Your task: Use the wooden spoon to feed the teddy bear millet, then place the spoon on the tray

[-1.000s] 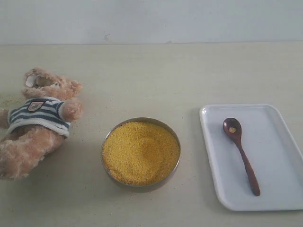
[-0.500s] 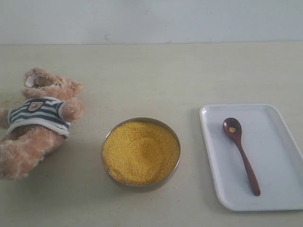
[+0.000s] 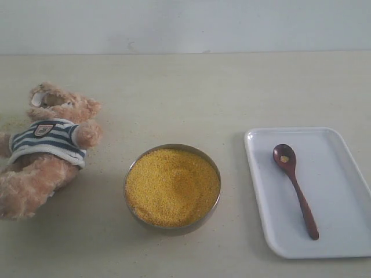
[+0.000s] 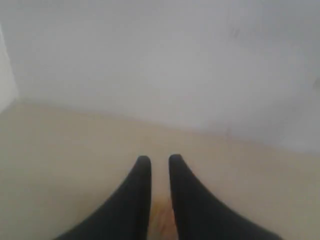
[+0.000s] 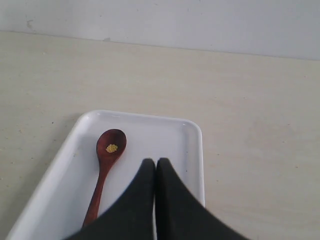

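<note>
The teddy bear [image 3: 46,147] lies on its back at the table's left, striped shirt up. Millet [image 3: 173,185] fills the round metal bowl [image 3: 174,228] in the middle. On the white tray [image 3: 339,174] at the right lies the wooden spoon [image 3: 295,188], bowl end away from the front edge, a small yellow mark in it. In the right wrist view my right gripper [image 5: 155,162] is shut and empty over the tray [image 5: 165,132], beside the spoon [image 5: 103,175]. My left gripper [image 4: 159,159] shows a narrow gap with nothing held. Neither gripper appears in the exterior view.
A pale wall runs along the table's far edge [image 3: 185,53]. A few stray grains lie on the table near the bear [image 3: 8,123]. A blurred tan patch [image 4: 161,220] shows below the left fingers; I cannot tell what it is.
</note>
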You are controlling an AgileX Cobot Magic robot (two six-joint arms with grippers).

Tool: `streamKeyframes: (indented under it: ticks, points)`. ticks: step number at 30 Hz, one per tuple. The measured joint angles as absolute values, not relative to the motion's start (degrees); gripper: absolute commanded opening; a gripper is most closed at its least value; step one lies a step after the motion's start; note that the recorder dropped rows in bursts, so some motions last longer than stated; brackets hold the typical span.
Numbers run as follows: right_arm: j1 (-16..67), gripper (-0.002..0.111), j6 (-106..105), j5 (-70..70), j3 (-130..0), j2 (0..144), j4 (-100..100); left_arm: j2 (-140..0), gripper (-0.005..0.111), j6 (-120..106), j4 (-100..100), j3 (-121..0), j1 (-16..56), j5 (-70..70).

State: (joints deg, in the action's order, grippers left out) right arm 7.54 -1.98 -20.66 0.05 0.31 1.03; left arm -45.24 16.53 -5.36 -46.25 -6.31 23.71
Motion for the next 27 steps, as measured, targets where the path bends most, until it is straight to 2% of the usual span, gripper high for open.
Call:
streamKeyframes:
  ticks: [1, 2, 3, 6, 9, 17, 27]
  points:
    - [7.54, 0.000, -1.98, -20.66, 0.05, 0.31, 1.03, -47.92, 0.048, 14.50, -4.57, -47.94, -6.31, 27.92]
    - [7.54, 0.000, -1.98, -20.66, 0.05, 0.31, 1.03, -54.21, 0.055, 8.82, 0.00, -49.88, -6.31, 36.37]
    - [7.54, 0.000, -1.98, -20.66, 0.05, 0.31, 1.03, -56.44, 0.071, 6.06, 3.01, -50.18, -6.31, 38.96]
    - [7.54, 0.000, -1.98, -20.66, 0.05, 0.31, 1.03, -67.65, 0.087, -8.46, 17.10, -50.31, -6.31, 48.29]
    - [7.54, 0.000, -1.98, -20.66, 0.05, 0.31, 1.03, -74.95, 0.102, -11.45, 19.61, -50.31, -6.31, 48.70]
    - [7.54, 0.000, -1.98, -20.66, 0.05, 0.31, 1.03, -90.13, 0.104, -22.15, 25.29, -50.31, -3.90, 44.33]
    - [7.54, 0.000, -1.98, -20.66, 0.05, 0.31, 1.17, -97.39, 0.108, -21.29, 25.51, -50.58, -3.52, 41.47]
